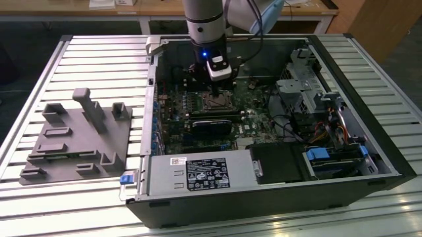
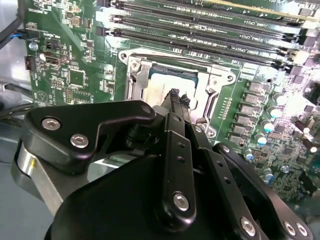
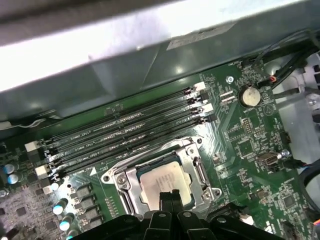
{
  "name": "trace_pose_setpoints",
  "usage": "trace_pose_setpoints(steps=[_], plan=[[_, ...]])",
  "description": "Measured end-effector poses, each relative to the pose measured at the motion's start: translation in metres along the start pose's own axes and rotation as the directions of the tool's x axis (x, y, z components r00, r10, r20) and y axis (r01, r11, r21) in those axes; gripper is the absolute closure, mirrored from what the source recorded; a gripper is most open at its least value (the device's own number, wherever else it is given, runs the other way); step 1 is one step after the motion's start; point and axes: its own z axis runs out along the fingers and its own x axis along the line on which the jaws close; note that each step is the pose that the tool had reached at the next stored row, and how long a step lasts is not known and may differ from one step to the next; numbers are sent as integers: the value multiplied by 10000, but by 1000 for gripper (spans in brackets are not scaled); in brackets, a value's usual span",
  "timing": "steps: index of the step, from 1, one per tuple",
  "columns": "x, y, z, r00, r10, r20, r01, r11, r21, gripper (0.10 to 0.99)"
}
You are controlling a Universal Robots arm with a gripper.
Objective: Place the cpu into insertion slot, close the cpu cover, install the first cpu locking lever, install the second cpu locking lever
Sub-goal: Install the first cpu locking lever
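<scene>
Fingertips of your gripper (image 3: 169,196) are pressed together, holding nothing, just above the cpu (image 3: 162,181). The cpu lies flat in the insertion slot (image 3: 197,172), with the cpu cover (image 3: 131,177) closed around it.

Memory slots (image 3: 125,132) flank the insertion slot (image 3: 162,182) — above lies open.

Dim overall, glare on metal

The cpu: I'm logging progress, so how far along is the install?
The cpu already lies in the insertion slot, and the cpu cover looks down around it. The gripper, fingertips together, is poised over the chip. Whether the locking levers are latched cannot be told.
</scene>
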Motion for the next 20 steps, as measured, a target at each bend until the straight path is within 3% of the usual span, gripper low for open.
trace_pose_setpoints(steps=[8, 20], plan=[[-26, 3, -141, 10000, -7, 0, 7, 10000, -1, 980], [-48, 1, -127, 10000, -26, -46, 26, 10000, 15, 980]])
